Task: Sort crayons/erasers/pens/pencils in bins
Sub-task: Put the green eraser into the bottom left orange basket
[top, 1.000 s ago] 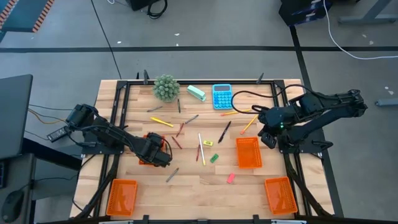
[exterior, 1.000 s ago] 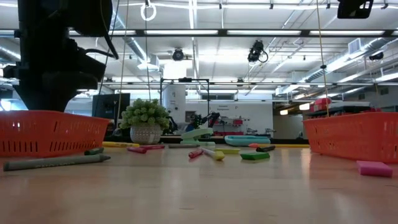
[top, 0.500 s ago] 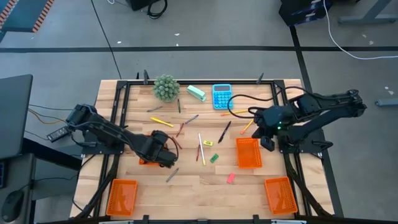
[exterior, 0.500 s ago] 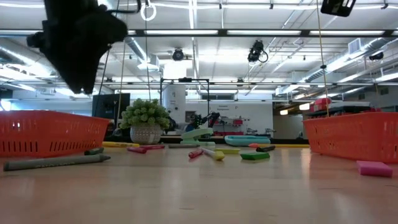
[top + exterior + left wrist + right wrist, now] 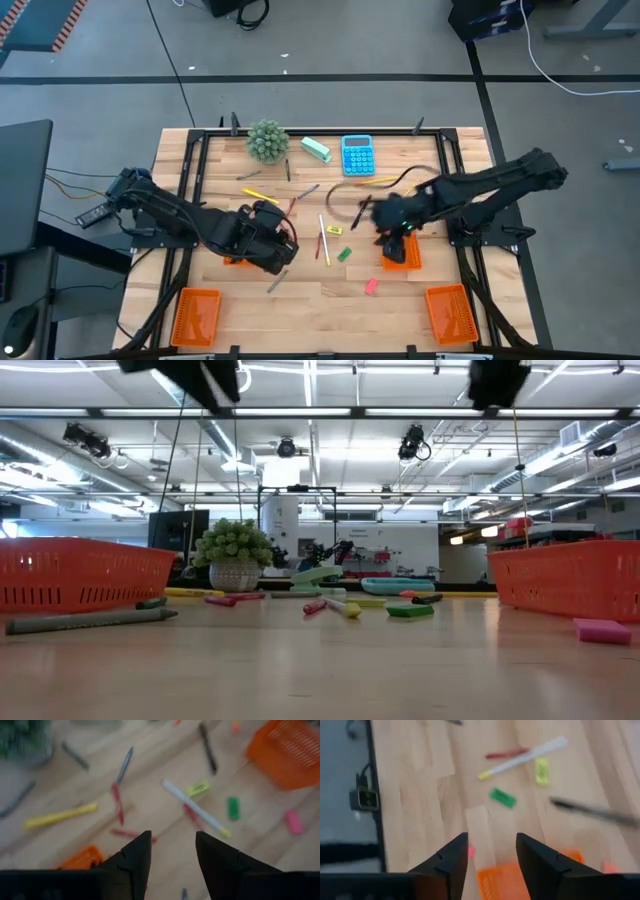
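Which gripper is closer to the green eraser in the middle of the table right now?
Right. The right gripper hovers beside the middle orange bin, a short way from the green eraser. The left gripper is farther off on the eraser's other side.

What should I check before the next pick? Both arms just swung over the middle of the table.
1. Left gripper open and empty: ok.
2. Right gripper open and empty: ok.
3. Green eraser lying free on the table, nothing on it: ok.
4. Pink eraser clear of the bins: ok.
5. Middle bin unobstructed: not ok, the right arm hangs over it.
6. That bin's contents: cannot tell.
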Motion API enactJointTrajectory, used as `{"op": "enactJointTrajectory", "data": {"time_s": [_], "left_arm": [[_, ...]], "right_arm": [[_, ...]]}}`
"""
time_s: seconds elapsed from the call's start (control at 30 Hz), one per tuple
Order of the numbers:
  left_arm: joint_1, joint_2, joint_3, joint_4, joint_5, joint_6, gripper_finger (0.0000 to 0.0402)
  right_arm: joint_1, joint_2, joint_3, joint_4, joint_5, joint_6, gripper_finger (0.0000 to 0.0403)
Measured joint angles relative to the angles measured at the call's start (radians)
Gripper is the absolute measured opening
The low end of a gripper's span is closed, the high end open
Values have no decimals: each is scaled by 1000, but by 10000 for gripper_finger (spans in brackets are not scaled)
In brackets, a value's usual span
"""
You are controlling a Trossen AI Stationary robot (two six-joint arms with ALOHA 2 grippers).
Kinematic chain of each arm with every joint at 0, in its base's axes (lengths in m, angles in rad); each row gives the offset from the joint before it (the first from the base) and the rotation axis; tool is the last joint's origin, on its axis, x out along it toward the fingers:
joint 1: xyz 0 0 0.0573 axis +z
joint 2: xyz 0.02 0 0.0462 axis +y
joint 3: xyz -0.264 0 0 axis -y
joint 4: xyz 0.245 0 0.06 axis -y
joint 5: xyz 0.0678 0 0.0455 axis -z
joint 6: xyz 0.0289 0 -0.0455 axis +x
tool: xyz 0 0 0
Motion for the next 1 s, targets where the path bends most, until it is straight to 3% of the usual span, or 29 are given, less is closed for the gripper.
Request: {"op": "enactJointTrajectory", "data": {"time_s": [0.23, 0.6, 1.0], "left_arm": [[-38, 0, 111, 2, -68, 110, 158], [-88, 0, 141, 54, -101, 104, 128], [-155, 0, 141, 82, -101, 70, 104]], "right_arm": [[6, 181, 0, 79, 53, -366, 164], [-4, 364, 0, 287, 51, -677, 156], [-62, 490, 0, 306, -68, -807, 156]]}}
